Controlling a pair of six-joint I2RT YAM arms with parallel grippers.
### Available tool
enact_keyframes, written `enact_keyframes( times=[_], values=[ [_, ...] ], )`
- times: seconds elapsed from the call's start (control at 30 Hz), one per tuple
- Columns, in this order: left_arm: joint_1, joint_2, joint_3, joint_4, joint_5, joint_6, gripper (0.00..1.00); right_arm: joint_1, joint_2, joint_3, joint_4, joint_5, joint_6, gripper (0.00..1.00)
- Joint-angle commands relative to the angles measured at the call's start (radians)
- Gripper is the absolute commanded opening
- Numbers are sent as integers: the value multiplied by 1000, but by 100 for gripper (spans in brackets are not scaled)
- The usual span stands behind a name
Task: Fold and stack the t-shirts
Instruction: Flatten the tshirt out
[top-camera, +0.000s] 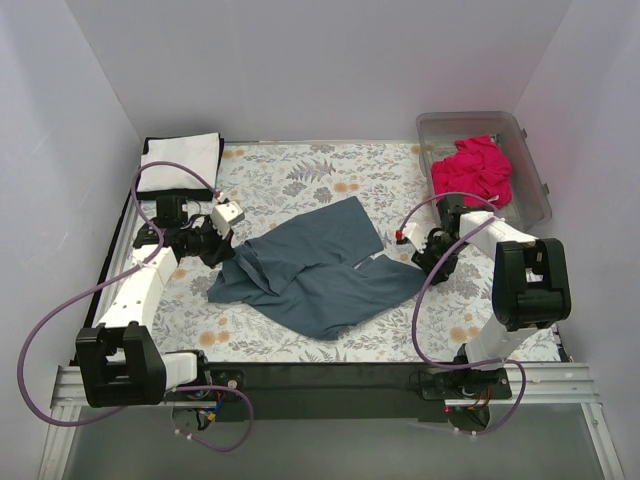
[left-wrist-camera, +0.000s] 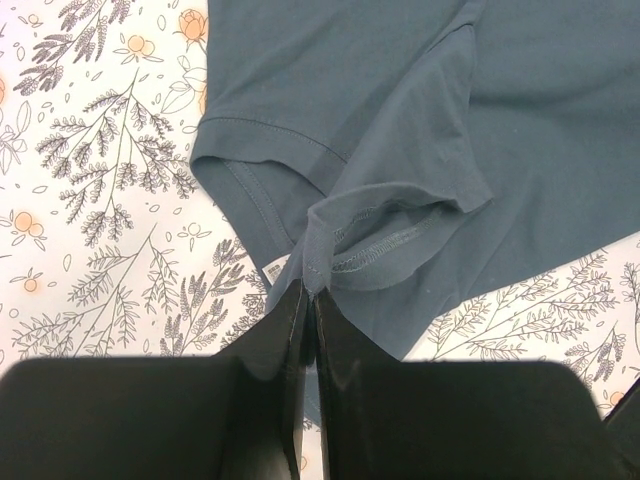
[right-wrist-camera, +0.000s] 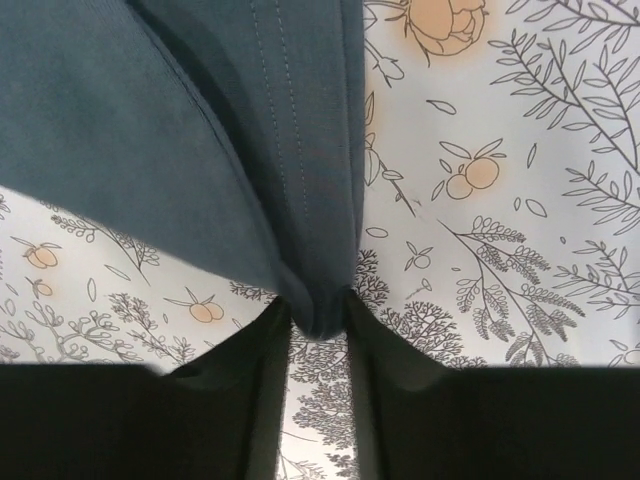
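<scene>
Lying crumpled on the table (top-camera: 250, 340) between the arms, the slate-blue t-shirt (top-camera: 320, 265) is spread with its long axis left to right. The left end effector (left-wrist-camera: 308, 300) is clamped on a hem fold at its left edge, and the right end effector (right-wrist-camera: 318, 320) is closing on a fold at its right edge. Farther back, the pink t-shirt (top-camera: 472, 168) is seen in the bin (top-camera: 535, 170), and the white t-shirt (top-camera: 182, 155) is seen folded at far left.
</scene>
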Motion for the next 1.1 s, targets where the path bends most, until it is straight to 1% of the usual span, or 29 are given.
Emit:
enact_keyframes(
  times=[0.0, 0.03, 0.1, 0.17, 0.2, 0.23, 0.27, 0.3, 0.33, 0.37, 0.4, 0.43, 0.47, 0.5, 0.57, 0.6, 0.63, 0.67, 0.8, 0.9, 0.97, 1.03, 1.07],
  values=[
    [11, 1, 33, 3, 28, -8, 0, 10, -19, -16, 21, 2, -33, 30],
    [15, 4, 34, 6, 30, -16, 0, 12, -19, -19, 21, 6, -35, 22],
    [34, 12, 52, 8, 34, -56, 0, 13, -28, -22, 17, 12, -33, 2],
    [73, 44, 112, -18, 62, -96, 0, 12, -52, -19, -2, 25, -38, 1],
    [87, 53, 165, -29, 73, -102, 0, 13, -77, -4, -23, 28, -38, 1],
    [112, 70, 196, -34, 65, -172, 0, 13, -106, 33, -43, 31, -32, 1],
    [139, 91, 276, -40, 59, -217, 0, 12, -118, 59, -58, 31, -26, 1],
    [152, 101, 320, -51, 53, -244, 0, 13, -141, 140, -92, 26, -6, 1],
    [188, 130, 467, -54, 42, -293, 0, 13, -158, 236, -119, 23, 17, 1],
    [202, 139, 564, -57, 37, -347, 0, 13, -167, 338, -153, 31, 59, 1],
    [208, 144, 642, -37, 19, -373, 0, 13, -163, 462, -164, 40, 89, 1],
    [206, 147, 689, -14, 13, -411, 0, 12, -157, 521, -181, 46, 105, 1],
    [206, 156, 770, 9, -11, -460, 0, 13, -141, 653, -193, 63, 137, 1],
    [208, 171, 863, 15, -31, -479, 0, 13, -123, 785, -204, 74, 168, 1],
    [211, 184, 962, 61, -90, -548, 0, 12, -94, 1005, -206, 103, 223, 1],
    [212, 173, 991, 101, -104, -564, 0, 13, -88, 1049, -203, 106, 244, 1],
    [212, 156, 994, 147, -133, -582, 0, 13, -83, 1120, -198, 109, 267, 1],
    [214, 121, 972, 238, -200, -611, 0, 13, -95, 1191, -157, 103, 301, 1],
    [216, 46, 961, 307, -254, -634, 0, 13, -163, 1205, -75, 135, 336, 1],
    [216, -20, 1007, 340, -288, -637, 0, 12, -239, 1234, -25, 150, 364, 1],
    [214, -69, 1043, 354, -326, -639, 0, 13, -320, 1218, 15, 164, 387, 1],
    [214, -115, 1040, 398, -363, -634, 0, 13, -385, 1189, 89, 175, 402, 1],
    [214, -164, 1037, 415, -398, -625, 0, 12, -419, 1143, 118, 178, 419, 1]
  ],
)
